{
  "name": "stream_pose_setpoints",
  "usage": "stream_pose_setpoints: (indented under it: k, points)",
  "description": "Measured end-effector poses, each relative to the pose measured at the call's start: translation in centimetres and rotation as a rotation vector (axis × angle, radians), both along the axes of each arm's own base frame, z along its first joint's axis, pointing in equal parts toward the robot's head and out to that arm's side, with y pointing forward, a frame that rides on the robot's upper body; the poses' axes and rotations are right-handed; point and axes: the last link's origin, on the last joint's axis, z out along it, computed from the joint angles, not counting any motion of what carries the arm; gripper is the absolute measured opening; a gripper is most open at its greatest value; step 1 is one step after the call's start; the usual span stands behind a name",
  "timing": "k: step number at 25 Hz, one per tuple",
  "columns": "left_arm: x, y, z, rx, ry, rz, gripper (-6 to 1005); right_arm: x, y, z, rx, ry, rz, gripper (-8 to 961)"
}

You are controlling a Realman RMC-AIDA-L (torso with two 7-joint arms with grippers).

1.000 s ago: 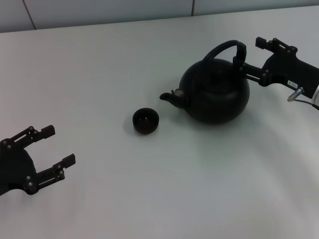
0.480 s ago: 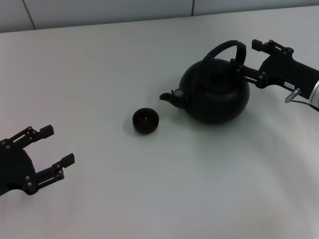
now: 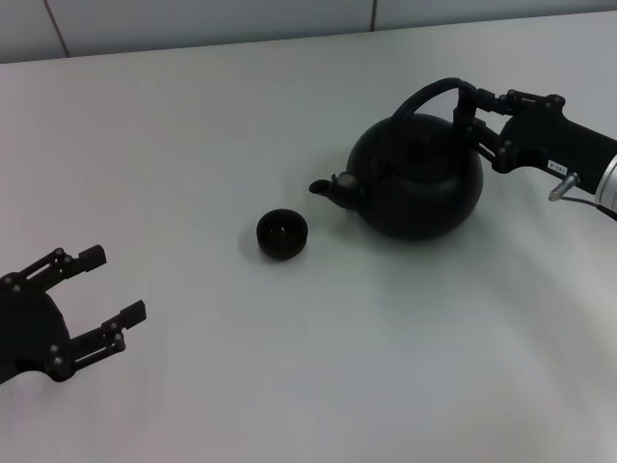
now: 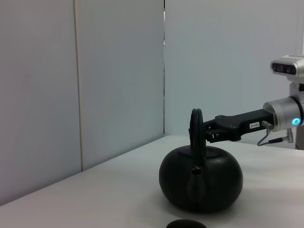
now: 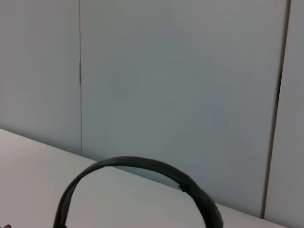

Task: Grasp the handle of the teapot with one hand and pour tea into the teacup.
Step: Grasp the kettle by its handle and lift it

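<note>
The matte black teapot (image 3: pixel 416 183) stands on the white table right of centre, spout pointing left toward the tiny dark teacup (image 3: pixel 281 234). Its arched handle (image 3: pixel 434 92) stands upright. My right gripper (image 3: pixel 474 114) reaches in from the right at the handle's ribbed right side, closing, with one finger on each side of the loop and a small gap left. The left wrist view shows the teapot (image 4: pixel 201 183), the handle (image 4: pixel 195 128) and the right gripper (image 4: pixel 209 134) at it. The right wrist view shows only the handle's arch (image 5: pixel 142 164). My left gripper (image 3: pixel 108 286) hangs open and empty at the near left.
The white table (image 3: pixel 318 367) runs to a pale panelled wall (image 3: pixel 193 24) at the back. The teacup's rim (image 4: pixel 186 224) shows at the edge of the left wrist view, in front of the teapot.
My right gripper has moved left onto the handle's right side and its fingers have drawn closer together. The left arm, teapot and teacup have not moved.
</note>
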Motion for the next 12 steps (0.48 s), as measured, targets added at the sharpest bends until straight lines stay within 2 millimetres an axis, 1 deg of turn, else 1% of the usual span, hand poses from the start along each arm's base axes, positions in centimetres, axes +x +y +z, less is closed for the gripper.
stream_pose_setpoints:
  k: [6,11,12]
  points:
    - [0.01,-0.07,0.02,-0.001,-0.002,-0.002,784,-0.32,0.23,-0.17,-0.005,0.001,0.008,335]
    - [0.02,-0.06,0.02,-0.001,-0.002,-0.002,784,-0.42,0.32,-0.27,-0.002,0.009,0.004,118]
    - [0.01,-0.06,0.03,-0.001,-0.002,-0.002,784,-0.43,0.33,-0.24,0.001,0.012,0.003,110]
